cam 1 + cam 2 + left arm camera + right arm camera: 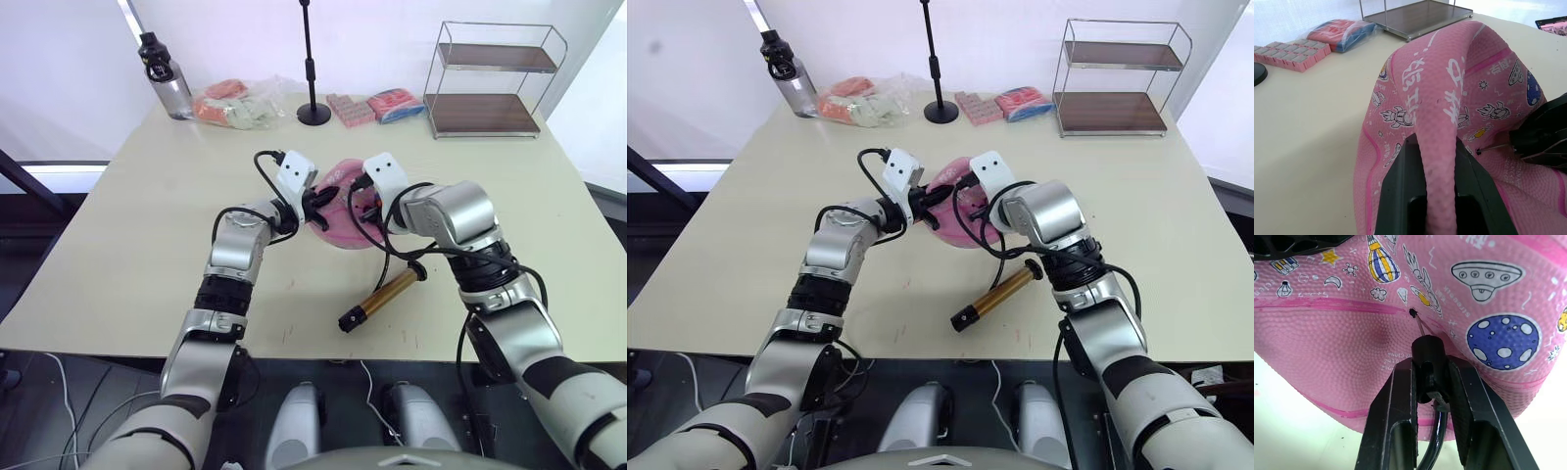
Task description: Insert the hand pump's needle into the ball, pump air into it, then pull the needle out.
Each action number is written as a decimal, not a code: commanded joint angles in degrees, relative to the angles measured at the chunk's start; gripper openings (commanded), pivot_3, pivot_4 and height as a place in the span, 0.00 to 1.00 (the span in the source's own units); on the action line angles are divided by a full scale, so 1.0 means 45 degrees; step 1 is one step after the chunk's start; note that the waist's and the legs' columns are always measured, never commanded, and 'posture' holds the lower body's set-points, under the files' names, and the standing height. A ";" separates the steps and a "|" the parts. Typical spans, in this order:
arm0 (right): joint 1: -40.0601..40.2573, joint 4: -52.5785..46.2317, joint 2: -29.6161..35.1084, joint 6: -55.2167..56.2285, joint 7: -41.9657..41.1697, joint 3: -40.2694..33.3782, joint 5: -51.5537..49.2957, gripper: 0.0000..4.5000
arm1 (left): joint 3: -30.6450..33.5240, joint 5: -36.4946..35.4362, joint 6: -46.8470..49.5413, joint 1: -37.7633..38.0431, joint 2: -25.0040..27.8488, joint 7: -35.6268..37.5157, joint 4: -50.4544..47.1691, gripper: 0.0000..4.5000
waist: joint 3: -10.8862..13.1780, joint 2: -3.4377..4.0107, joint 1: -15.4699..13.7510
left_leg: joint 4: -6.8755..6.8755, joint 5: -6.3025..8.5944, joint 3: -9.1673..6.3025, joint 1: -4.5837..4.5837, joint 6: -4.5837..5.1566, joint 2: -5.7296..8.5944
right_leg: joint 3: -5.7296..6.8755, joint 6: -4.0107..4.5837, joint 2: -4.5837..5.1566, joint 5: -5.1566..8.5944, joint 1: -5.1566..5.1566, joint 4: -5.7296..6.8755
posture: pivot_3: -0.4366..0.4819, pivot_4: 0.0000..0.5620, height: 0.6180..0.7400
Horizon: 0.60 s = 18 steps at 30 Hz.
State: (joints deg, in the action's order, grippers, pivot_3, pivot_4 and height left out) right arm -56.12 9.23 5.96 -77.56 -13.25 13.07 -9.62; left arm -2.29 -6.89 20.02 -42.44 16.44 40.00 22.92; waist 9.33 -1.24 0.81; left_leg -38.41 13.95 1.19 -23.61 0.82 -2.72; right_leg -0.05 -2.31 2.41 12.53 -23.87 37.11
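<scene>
The pink ball (338, 217), flattened and printed with cartoons, is held up above the table's middle. My left gripper (1432, 147) is shut on a raised fold of the ball (1440, 112). My right gripper (1430, 367) is shut on the black fitting (1428, 350) of the needle (1419, 325). The thin pin's tip meets the dark valve dot (1413, 312); how deep it sits I cannot tell. The hand pump (384, 294), with a gold-bronze barrel, lies on the table near the front edge. Its black hose (387, 245) loops up to my right gripper (364, 208).
Along the table's back stand a water bottle (167, 78), a plastic bag of items (240, 103), a black pole on a round base (313, 114), pink and red-blue packs (377, 106) and a wire shelf (495, 83).
</scene>
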 commanded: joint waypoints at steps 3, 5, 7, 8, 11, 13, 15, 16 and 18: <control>-0.0477 0.0456 -0.0840 0.0038 -0.0271 0.0103 -0.0167 0.08 | -0.1156 -0.0360 -0.0070 0.0303 -0.0830 0.1099 -0.0869 0.00 | -0.0007 0.0001 0.0020 | 0.0000 0.0000 0.0000 0.0002 0.0000 -0.0001 | 0.0000 0.0001 0.0000 0.0000 0.0000 0.0000 | 0.48 0.27 1.00; -0.0554 0.0541 -0.0906 0.0089 -0.0304 0.0121 -0.0112 0.08 | -0.1177 -0.0357 -0.0078 0.0330 -0.0862 0.1113 -0.0892 0.00 | -0.0009 0.0000 0.0024 | 0.0001 0.0000 -0.0001 0.0001 0.0000 -0.0001 | 0.0000 0.0001 0.0000 0.0000 -0.0001 0.0000 | 0.48 0.27 1.00; -0.0610 0.0627 -0.0945 0.0149 -0.0352 0.0149 -0.0067 0.08 | -0.1191 -0.0341 -0.0086 0.0342 -0.0880 0.1104 -0.0896 0.00 | -0.0009 0.0000 0.0031 | 0.0001 0.0000 0.0000 0.0001 0.0000 -0.0001 | 0.0000 0.0001 0.0000 0.0000 -0.0001 0.0000 | 0.48 0.27 1.00; -0.0646 0.0670 -0.0955 0.0189 -0.0388 0.0184 -0.0049 0.08 | -0.1189 -0.0342 -0.0088 0.0344 -0.0887 0.1103 -0.0894 0.00 | -0.0010 0.0000 0.0031 | 0.0001 0.0000 0.0000 0.0002 0.0000 -0.0001 | 0.0000 0.0001 0.0000 0.0000 -0.0001 0.0000 | 0.48 0.27 1.00; -0.0754 0.0837 -0.1012 0.0313 -0.0461 0.0245 0.0027 0.08 | -0.1196 -0.0332 -0.0124 0.0333 -0.0904 0.1120 -0.0849 0.00 | -0.0010 0.0001 0.0038 | 0.0001 0.0000 -0.0001 0.0002 0.0000 -0.0001 | 0.0000 0.0001 0.0000 0.0000 -0.0001 0.0000 | 0.48 0.27 1.00; -0.0800 0.0972 -0.1072 0.0384 -0.0508 0.0251 0.0101 0.08 | -0.1198 -0.0333 -0.0145 0.0333 -0.0923 0.1125 -0.0832 0.00 | -0.0012 0.0000 0.0039 | 0.0001 0.0000 -0.0001 0.0004 0.0000 -0.0001 | 0.0000 0.0001 0.0000 0.0000 0.0000 0.0000 | 0.48 0.27 1.00; -0.0847 0.1153 -0.1129 0.0498 -0.0545 0.0257 0.0181 0.08 | -0.1196 -0.0336 -0.0162 0.0336 -0.0941 0.1130 -0.0814 0.00 | -0.0013 0.0001 0.0044 | 0.0001 0.0000 -0.0002 0.0004 0.0000 -0.0002 | 0.0000 0.0000 0.0000 0.0000 0.0000 0.0000 | 0.48 0.27 1.00; -0.0891 0.1296 -0.1178 0.0582 -0.0551 0.0239 0.0229 0.08 | -0.1208 -0.0340 -0.0170 0.0350 -0.0957 0.1140 -0.0819 0.00 | -0.0014 0.0001 0.0045 | 0.0001 0.0000 -0.0001 0.0005 0.0000 -0.0002 | 0.0000 0.0001 0.0000 0.0000 0.0000 0.0000 | 0.48 0.27 1.00; -0.0991 0.1593 -0.1295 0.0760 -0.0548 0.0184 0.0313 0.08 | -0.1234 -0.0358 -0.0182 0.0397 -0.0992 0.1172 -0.0844 0.00 | -0.0022 0.0002 0.0057 | 0.0001 0.0000 -0.0001 0.0007 0.0000 -0.0002 | -0.0001 0.0001 0.0000 0.0000 0.0000 0.0001 | 0.48 0.27 1.00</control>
State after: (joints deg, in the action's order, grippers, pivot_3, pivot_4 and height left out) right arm -59.70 14.78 3.35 -78.41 -14.71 12.59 -6.97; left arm -1.97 -6.70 19.95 -41.45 16.44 39.99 21.91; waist 9.24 -1.24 1.07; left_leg -38.40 13.95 1.19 -23.58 0.82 -2.73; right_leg -0.05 -2.31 2.41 12.53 -23.87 37.11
